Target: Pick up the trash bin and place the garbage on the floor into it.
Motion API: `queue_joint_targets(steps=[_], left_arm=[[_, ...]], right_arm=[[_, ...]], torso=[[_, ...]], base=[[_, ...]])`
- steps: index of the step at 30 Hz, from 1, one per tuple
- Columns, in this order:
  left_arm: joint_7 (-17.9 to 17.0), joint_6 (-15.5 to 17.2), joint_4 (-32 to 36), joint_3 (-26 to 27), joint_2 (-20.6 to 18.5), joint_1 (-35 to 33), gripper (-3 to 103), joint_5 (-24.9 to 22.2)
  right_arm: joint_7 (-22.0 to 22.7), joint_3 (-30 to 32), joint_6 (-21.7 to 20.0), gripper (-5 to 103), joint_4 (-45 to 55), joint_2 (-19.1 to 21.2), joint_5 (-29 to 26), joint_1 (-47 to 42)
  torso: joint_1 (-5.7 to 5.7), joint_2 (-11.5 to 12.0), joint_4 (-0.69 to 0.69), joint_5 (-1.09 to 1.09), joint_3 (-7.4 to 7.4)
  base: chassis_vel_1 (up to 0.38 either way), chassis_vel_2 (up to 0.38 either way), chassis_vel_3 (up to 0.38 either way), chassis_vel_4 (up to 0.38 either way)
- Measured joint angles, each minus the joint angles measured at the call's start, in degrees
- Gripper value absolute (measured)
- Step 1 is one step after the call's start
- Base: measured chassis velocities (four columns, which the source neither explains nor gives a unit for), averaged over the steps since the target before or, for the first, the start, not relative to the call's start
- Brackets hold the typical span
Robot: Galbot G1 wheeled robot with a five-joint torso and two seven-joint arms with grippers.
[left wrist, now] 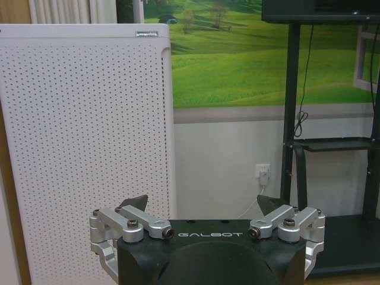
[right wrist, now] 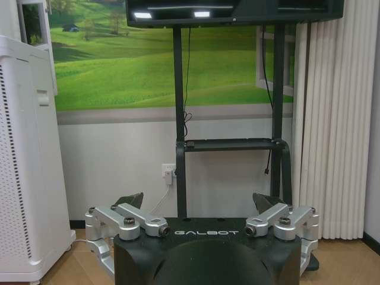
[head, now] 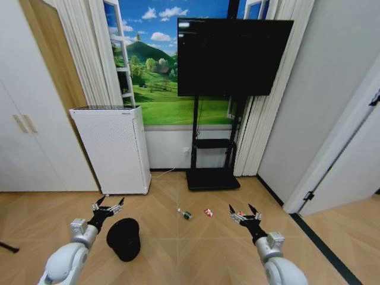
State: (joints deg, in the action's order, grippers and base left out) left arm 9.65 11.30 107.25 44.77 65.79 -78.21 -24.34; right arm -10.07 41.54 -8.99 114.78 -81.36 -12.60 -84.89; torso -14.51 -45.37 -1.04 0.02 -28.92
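The black wire-mesh trash bin [head: 124, 238] stands on the herringbone floor [head: 178, 249] at the lower left. My left gripper [head: 108, 205] hovers open just beyond and above it, holding nothing. The garbage lies mid-floor: a small clear bottle with a green label [head: 185, 214], a red-and-white wrapper [head: 208, 212], and a second red piece [head: 240, 213] partly hidden by my right gripper [head: 244, 210]. That gripper is open and holds nothing. Both wrist views show spread fingers, left gripper [left wrist: 203, 205] and right gripper [right wrist: 199, 200], facing the wall.
A tall white perforated appliance [head: 113, 148] [left wrist: 83, 148] [right wrist: 24, 166] stands against the wall at the left. A black TV stand [head: 212, 178] [right wrist: 181, 148] with a large screen stands centre-back. White curtains [right wrist: 332, 119] hang on the right, and a dark strip [head: 320, 243] edges the floor there.
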Motion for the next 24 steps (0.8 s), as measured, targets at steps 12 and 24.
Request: queue_joint_targets(steps=[12,24], left_arm=[[0.27,-0.09,-0.43,-0.03,0.49,0.01,100,0.1],[0.77,0.59,-0.73,-0.12,1.42,-0.13,100,3.56]], right_arm=[[0.04,-0.5,0.87,100,-0.54,-0.27,0.82,-0.24],[0.78,-1.27,1.23,100,-2.16,-0.42,1.01,0.14]], torso=[[0.02,-0.02,-0.02,-0.04,0.01],[1.1,2.36,-0.02,-0.01,1.42]], base=[[-0.343,0.348,0.343,-0.345],[-0.124,0.13,0.116,-0.088]])
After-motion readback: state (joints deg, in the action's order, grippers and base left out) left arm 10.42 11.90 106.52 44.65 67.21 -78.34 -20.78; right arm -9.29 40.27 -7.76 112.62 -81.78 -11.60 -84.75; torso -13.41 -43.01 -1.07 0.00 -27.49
